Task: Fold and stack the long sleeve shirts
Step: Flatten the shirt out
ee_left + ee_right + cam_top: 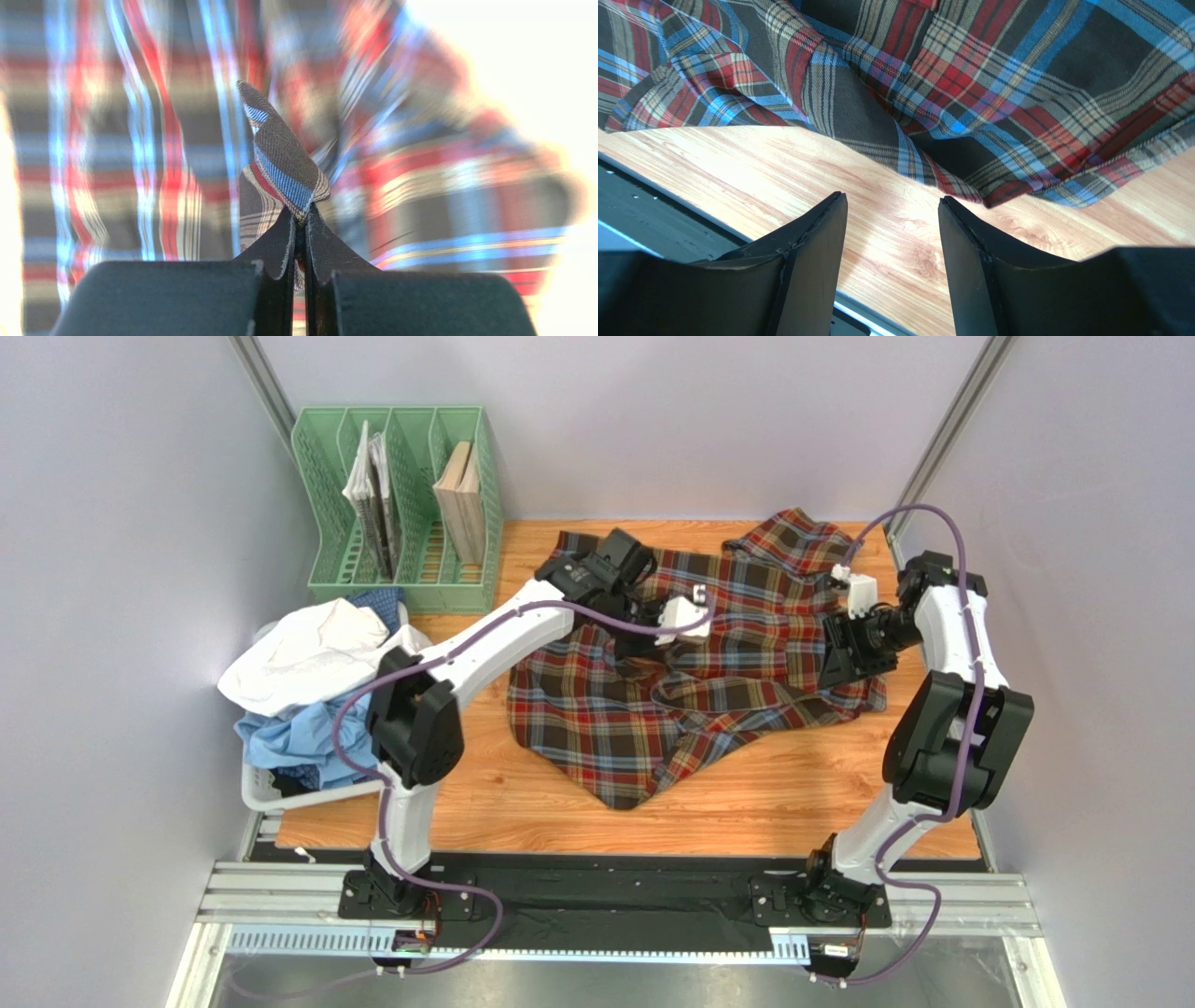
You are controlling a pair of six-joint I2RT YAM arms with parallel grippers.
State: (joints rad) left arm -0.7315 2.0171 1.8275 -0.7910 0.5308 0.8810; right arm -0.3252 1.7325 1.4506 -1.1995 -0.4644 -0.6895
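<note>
The tartan shirt [701, 665] in red, dark brown, blue and yellow lies spread and rumpled over the wooden table. My left gripper [634, 623] is over its middle, shut on a pinched fold of the tartan cloth [281, 164] that stands up between the fingertips. My right gripper [839, 661] is at the shirt's right edge, open and empty; in the right wrist view its gripper [892, 210] hovers over bare wood just short of the shirt's hem [1018, 189]. A white shirt [309, 651] and a light blue shirt [295, 735] lie heaped at the left.
The heap rests in a white basket [253, 787] at the table's left edge. A green file rack [400, 511] with booklets stands at the back left. Bare wood [786, 805] shows in front of the shirt. Grey walls close in on both sides.
</note>
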